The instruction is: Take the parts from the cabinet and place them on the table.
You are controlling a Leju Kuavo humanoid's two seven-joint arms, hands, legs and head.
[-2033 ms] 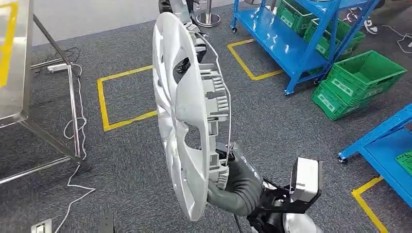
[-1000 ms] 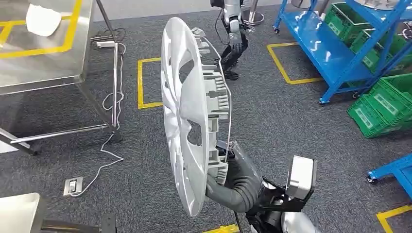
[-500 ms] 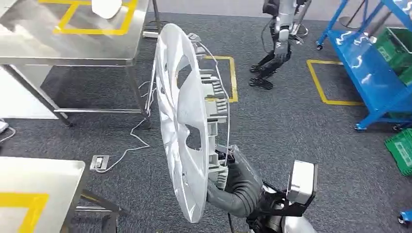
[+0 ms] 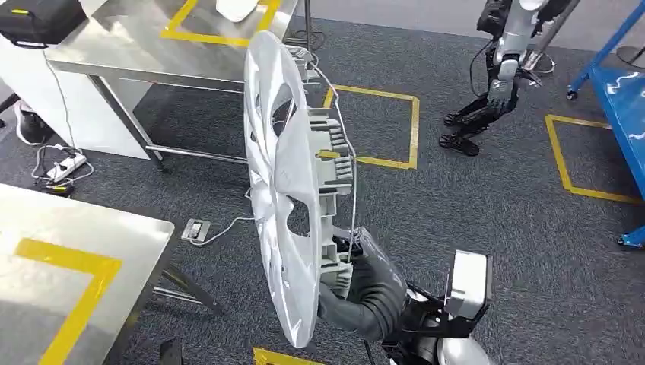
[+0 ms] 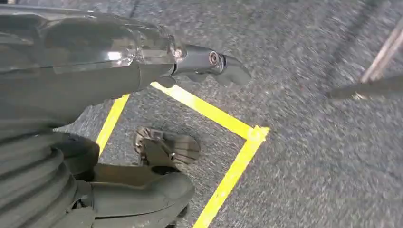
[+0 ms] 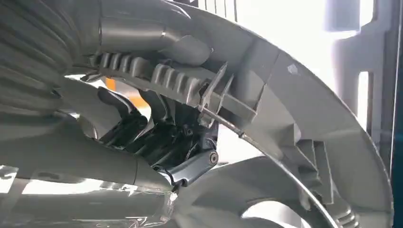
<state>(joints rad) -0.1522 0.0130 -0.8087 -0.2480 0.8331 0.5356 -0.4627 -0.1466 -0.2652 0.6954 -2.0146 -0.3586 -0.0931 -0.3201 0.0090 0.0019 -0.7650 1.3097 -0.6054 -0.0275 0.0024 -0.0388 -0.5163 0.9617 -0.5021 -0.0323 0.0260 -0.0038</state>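
Note:
A large silver hubcap (image 4: 285, 190) stands on edge in the middle of the head view, its ribbed back facing right. My right hand (image 4: 365, 293) grips it at the lower rim from behind. In the right wrist view its dark fingers (image 6: 157, 137) curl around the clips on the hubcap's inner rim (image 6: 304, 118). My left hand (image 5: 85, 95) hangs over the grey carpet, fingers apart, holding nothing. A steel table (image 4: 76, 251) with yellow tape lies close at the lower left.
A second steel table (image 4: 152, 46) at the back left carries a white part (image 4: 237, 7); a black bag (image 4: 38, 19) is on a white desk beside it. Another humanoid robot (image 4: 502, 68) stands at the back right beside a blue rack (image 4: 624, 84). Cables and a floor socket (image 4: 195, 228) lie between the tables.
The whole view has swung left: the blue racks and green crates slid out to the right and two steel tables came in. The hubcap stays upright in my right hand.

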